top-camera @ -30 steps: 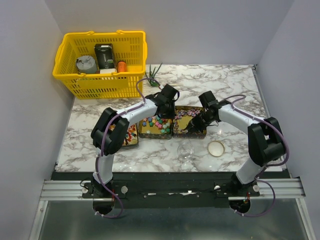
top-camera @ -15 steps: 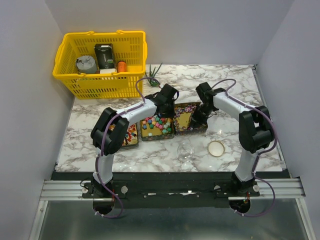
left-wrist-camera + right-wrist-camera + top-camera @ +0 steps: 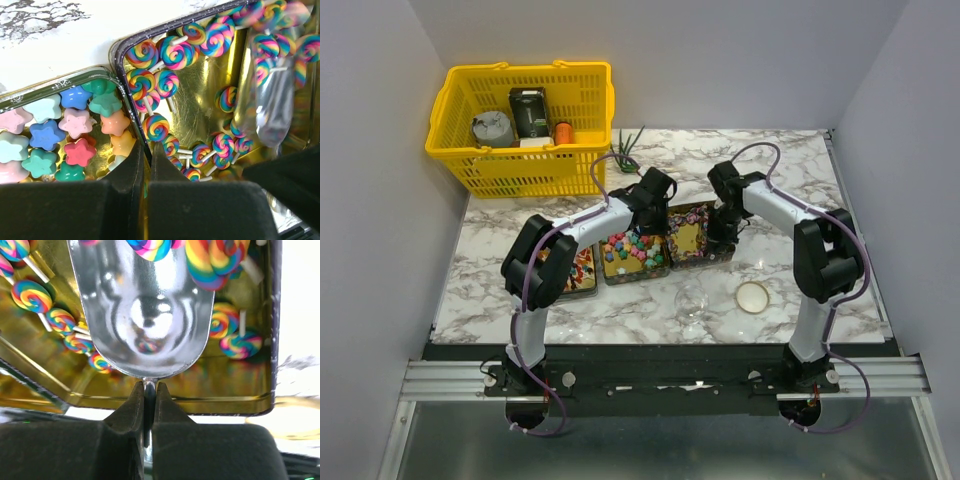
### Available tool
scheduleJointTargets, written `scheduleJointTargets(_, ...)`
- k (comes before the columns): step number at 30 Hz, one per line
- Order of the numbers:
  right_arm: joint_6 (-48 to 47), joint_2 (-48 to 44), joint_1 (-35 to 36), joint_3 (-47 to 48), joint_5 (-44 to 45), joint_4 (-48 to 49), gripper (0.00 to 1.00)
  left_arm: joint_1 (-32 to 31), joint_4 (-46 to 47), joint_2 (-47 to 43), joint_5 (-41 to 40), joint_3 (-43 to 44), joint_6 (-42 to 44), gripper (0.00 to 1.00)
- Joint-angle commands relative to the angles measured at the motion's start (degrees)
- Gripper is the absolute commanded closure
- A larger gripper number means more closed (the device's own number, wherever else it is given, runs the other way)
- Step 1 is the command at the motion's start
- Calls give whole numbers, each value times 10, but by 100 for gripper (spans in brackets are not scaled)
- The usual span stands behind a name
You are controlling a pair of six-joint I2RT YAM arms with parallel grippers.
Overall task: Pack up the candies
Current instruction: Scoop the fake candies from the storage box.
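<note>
We saw 3 tins side by side near the middle of the table (image 3: 480, 290), and every one held candies (image 3: 635, 248). The star tin (image 3: 55, 82) sat in the middle, filled with stars (image 3: 75, 122) in pink, blue, green, red and peach. Touching it at 3 o'clock was the lollipop tin (image 3: 195, 110), where rainbow lollipops (image 3: 175, 50) lay scattered over the gold floor. At 9 o'clock of the star tin the 3rd tin (image 3: 582, 293) was half hidden under the left arm.

The left end effector (image 3: 146, 155) was narrow, its fingers pinching the dark rim of the lollipop tin right where the 2 tins met. The right end effector (image 3: 149, 390) was clamped on the thin handle of a metal scoop (image 3: 145, 305), which hung over the lollipop tin with a few lollipops at its 12 o'clock lip.

A round lid (image 3: 752, 296) lay on the table at 5 o'clock of the lollipop tin, well apart from it. A yellow basket (image 3: 520, 170) stood at the table's 11 o'clock corner.
</note>
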Motion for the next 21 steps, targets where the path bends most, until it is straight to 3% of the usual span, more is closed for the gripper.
scheduleJointTargets(1,-97,10,2,-29,206,104,99,0,-114,37,12,-20,59,100)
scheduleJointTargets(11,-117,-2,10,-57,278,140,99,2,-120,41,14,-7,49,100)
scheduleJointTargets(21,-134,-72,17,-103,188,117,99,9,-130,51,9,38,24,100)
